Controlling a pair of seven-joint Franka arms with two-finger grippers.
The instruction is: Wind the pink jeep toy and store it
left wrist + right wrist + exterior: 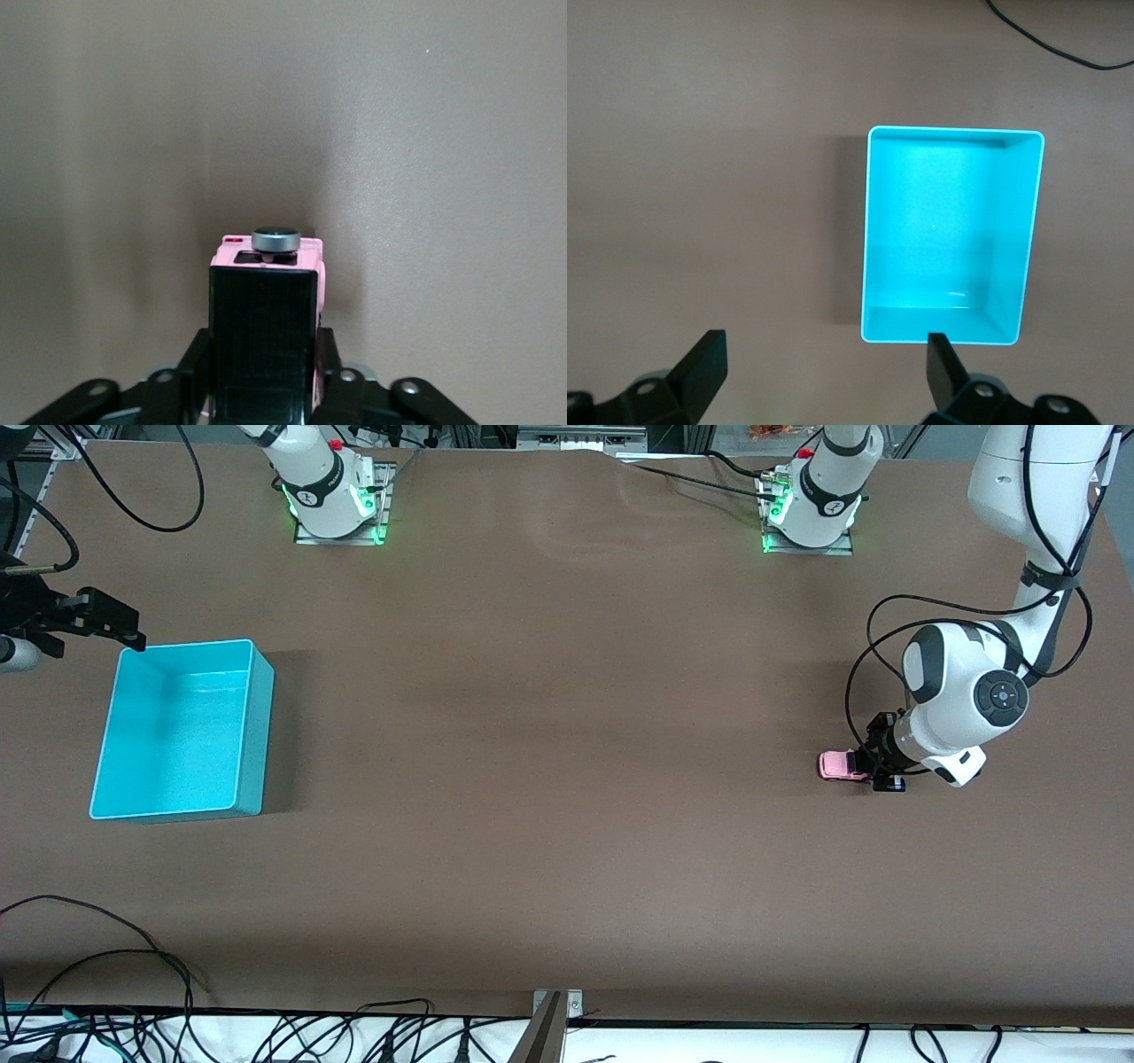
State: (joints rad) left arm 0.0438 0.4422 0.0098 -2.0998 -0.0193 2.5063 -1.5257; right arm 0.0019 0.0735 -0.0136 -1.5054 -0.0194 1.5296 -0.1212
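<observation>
The pink jeep toy (pixel 835 766) rests on the brown table at the left arm's end. Its black roof (pixel 263 341) and a grey round spare wheel (pixel 275 239) fill the middle of the left wrist view. My left gripper (pixel 873 766) is down at table level and shut on the jeep, one black finger (pixel 197 359) pressed against each side of the body. The turquoise bin (pixel 257 717) stands empty at the right arm's end. My right gripper (pixel 824 367) hangs open with nothing between its fingers, over the table beside the bin's (pixel 1028 239) wall.
Loose black cables (pixel 106 965) lie along the table edge nearest the front camera. Another cable (pixel 1063 40) crosses the table close to the bin. A wide stretch of bare brown table separates the jeep from the bin.
</observation>
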